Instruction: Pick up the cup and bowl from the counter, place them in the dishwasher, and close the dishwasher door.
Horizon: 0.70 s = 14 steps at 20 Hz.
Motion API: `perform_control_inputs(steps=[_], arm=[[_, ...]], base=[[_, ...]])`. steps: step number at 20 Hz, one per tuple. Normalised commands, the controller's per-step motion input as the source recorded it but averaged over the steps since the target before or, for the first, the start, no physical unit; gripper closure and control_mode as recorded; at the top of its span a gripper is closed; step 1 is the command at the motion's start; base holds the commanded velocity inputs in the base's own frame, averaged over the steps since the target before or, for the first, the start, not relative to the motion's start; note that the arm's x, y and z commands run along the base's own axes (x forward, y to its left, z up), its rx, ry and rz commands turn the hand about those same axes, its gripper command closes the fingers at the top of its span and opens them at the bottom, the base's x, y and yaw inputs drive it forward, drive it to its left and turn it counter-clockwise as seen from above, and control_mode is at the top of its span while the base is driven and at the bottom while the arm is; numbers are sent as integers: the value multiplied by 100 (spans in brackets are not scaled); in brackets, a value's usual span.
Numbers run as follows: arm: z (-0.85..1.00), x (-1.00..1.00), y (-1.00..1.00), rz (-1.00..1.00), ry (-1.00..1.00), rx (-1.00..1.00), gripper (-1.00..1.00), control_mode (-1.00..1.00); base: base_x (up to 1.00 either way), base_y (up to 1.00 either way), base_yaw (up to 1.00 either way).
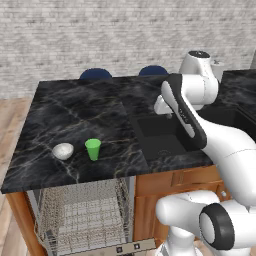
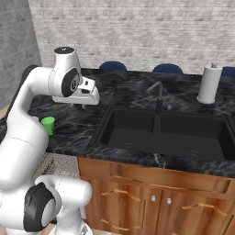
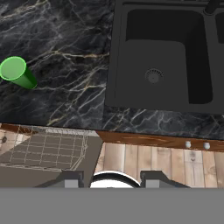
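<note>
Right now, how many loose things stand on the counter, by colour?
Green: 1, the cup
Grey-white: 1, the bowl
White: 1, the paper-towel roll
Total: 3

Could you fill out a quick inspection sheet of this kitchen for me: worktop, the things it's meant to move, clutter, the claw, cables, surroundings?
Surface: black marble counter, double sink set into it.
Job's things: green cup upright beside the pale bowl, apart, near the front edge; dishwasher below them open, wire racks showing.
Clutter: paper-towel roll behind the sink.
Grippers: gripper high over the counter, jaws apart, holding nothing.
Cables: nothing seen.
Surroundings: brick wall, wooden cabinets, blue chair backs.
</note>
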Motion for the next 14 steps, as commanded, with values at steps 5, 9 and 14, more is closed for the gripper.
perform_control_inputs(steps=[5,9,14], arm=[[-1,0,1,0,0,0,-100,-100],[-6,0,14,0,0,0,-100,-100],[-7,1,21,0,0,0,-100,-100]], base=[[0,0,0],[0,0,0],[0,0,0]])
